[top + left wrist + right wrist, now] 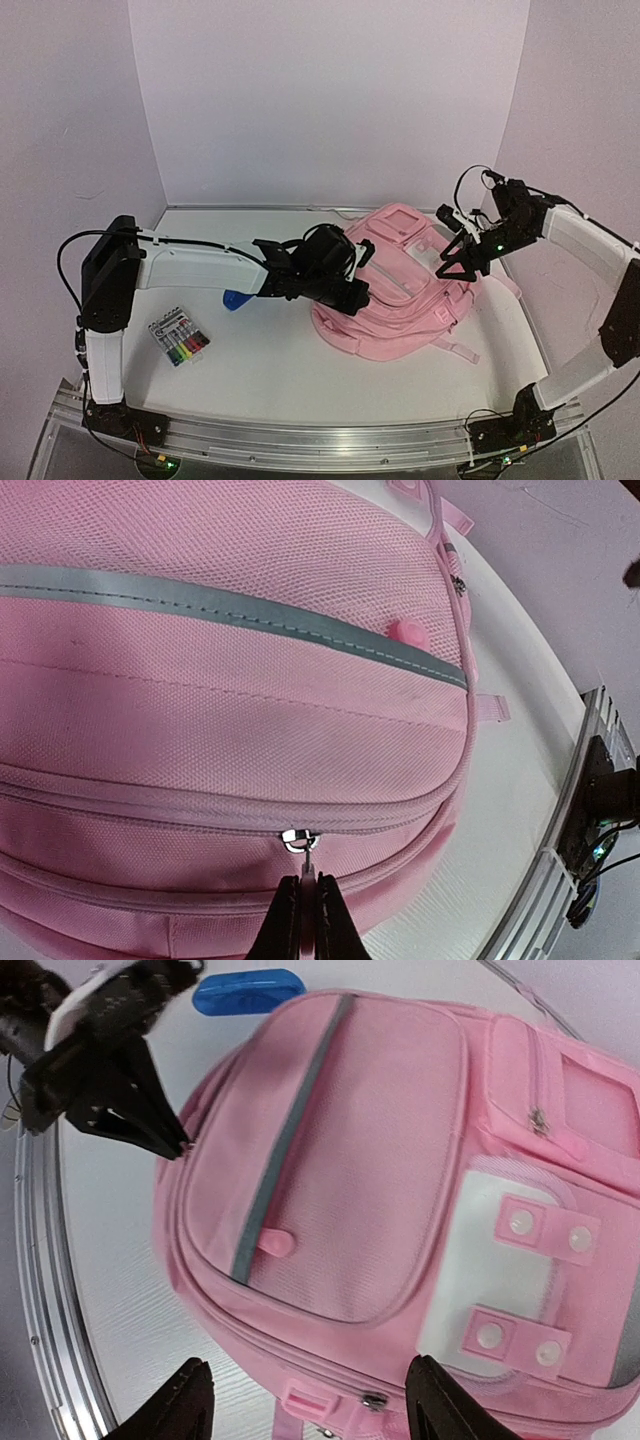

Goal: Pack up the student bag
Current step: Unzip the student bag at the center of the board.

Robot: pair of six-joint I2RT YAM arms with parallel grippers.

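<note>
Beneath spread right hand (308, 1365), the student bag (350, 1160); left hand (308, 882) (clenched) on its zip pull (300, 842)

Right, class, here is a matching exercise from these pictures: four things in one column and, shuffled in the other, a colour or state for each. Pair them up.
Column one:
1. student bag
2. marker set
3. left gripper
4. right gripper

Column two:
A. fingers shut on a zip pull
B. pink, lying on the table
C. fingers open, above the bag
D. multi-coloured, lying apart from the bag

Pairs: 1-B; 2-D; 3-A; 4-C
</note>
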